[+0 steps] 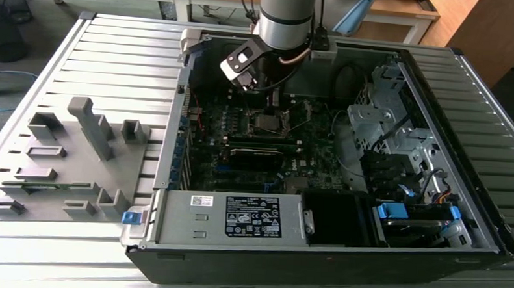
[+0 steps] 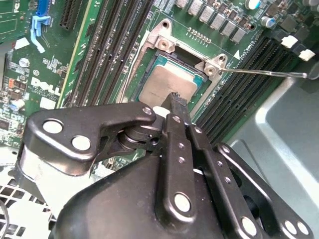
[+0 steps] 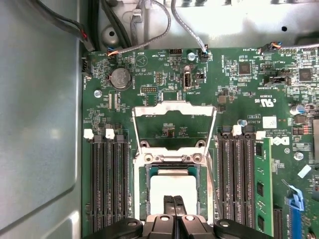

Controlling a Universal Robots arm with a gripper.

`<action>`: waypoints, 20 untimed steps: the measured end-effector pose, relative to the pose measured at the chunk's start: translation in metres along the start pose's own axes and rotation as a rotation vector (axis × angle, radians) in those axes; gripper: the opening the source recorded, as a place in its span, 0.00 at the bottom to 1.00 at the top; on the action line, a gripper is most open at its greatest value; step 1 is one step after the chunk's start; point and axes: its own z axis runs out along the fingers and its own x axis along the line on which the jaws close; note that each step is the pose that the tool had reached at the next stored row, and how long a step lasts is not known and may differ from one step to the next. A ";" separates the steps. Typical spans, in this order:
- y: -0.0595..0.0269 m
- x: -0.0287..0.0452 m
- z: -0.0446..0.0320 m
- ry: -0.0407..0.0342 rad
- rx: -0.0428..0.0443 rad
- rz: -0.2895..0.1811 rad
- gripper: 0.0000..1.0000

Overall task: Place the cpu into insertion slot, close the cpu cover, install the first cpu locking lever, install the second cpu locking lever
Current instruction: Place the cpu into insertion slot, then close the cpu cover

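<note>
I see the open computer case (image 1: 464,159) lying on a slatted metal table (image 1: 113,46), with a grey fixture tray (image 1: 65,168) at the exterior view's left and wooden desks (image 1: 402,8) behind. In the first wrist view the cpu (image 3: 173,183), dull silver and square, sits in the insertion slot (image 3: 143,191). The cpu cover (image 3: 174,106) stands flipped up. The gripper (image 3: 174,201) has its fingers together, just over the chip.

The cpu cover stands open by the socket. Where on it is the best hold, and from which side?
Probably the free crossbar of the cpu cover, the edge farthest from its hinge at the insertion slot. The frame is thin with a big window, so only the rim offers a hold; come from above, pinching that bar across its thickness.
</note>
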 end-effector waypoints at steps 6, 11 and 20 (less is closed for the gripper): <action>0.0001 0.0000 -0.0013 0.0000 0.0000 0.000 0.10; 0.0001 0.0001 -0.0014 0.0000 0.0000 0.000 0.10; 0.0003 0.0002 -0.0072 0.0000 0.0000 0.000 0.10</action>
